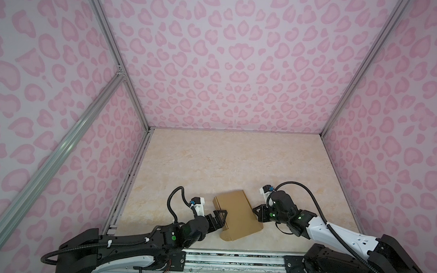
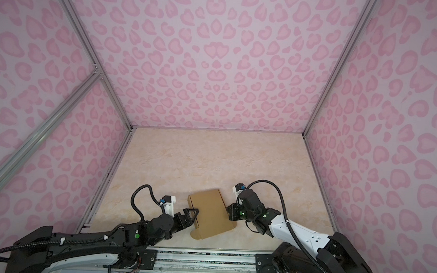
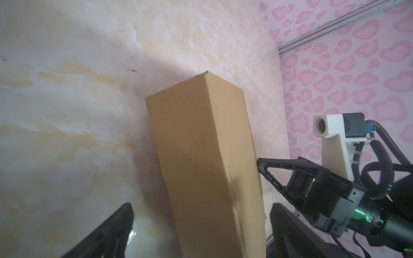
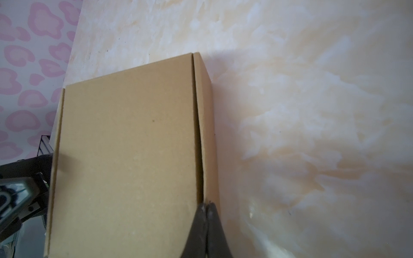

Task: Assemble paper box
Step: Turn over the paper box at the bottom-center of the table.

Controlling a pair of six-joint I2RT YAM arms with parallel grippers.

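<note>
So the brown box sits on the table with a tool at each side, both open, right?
Not both. The right tool is shut, its tips together at the edge of the paper box; the right wrist view shows it. The left tool is open, and the box does sit on the table between them.

Beige marble tabletop [image 1: 211, 154]; pink-spotted walls [image 1: 229, 65] w/ alu frame struts [image 1: 65, 142].

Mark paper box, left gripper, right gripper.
paper box [image 1: 236, 215]: in a top view, its top panel.
left gripper [image 1: 224, 219]: in a top view, midway between open fingertips.
right gripper [image 4: 207, 206]: right wrist view, shut fingertips at box seam.
</note>
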